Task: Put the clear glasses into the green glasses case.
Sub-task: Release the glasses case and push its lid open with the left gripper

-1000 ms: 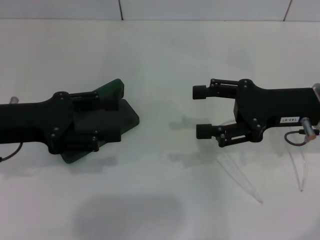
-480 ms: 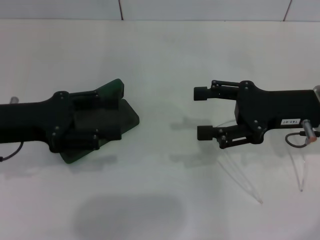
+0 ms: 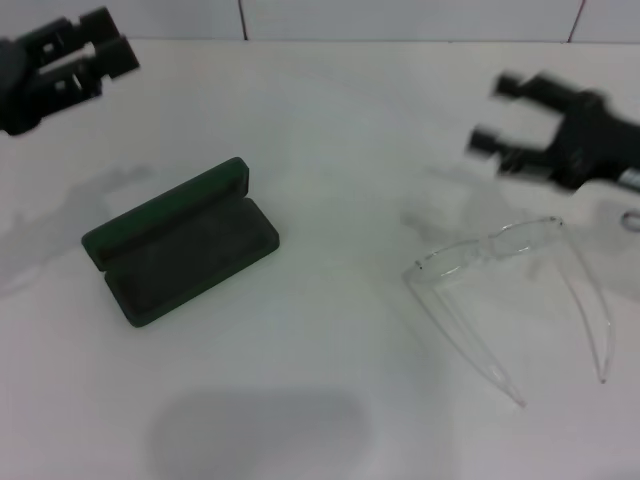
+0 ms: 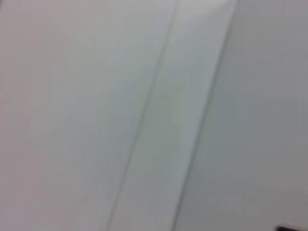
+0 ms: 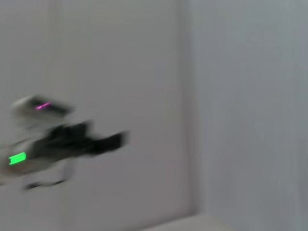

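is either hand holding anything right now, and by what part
Nothing is held. The left hand and right hand are both raised and empty; the clear glasses lie on the table beside the open green glasses case.

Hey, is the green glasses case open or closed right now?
Open. The green glasses case has its lid tilted up behind the base, dark lining exposed and nothing in it. The clear glasses lie apart on the table.

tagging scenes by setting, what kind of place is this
Probably a lab or test bench, not a home: a bare white table against a pale panelled wall, holding only the green glasses case, lid open, and the clear glasses, with both robot arms raised.
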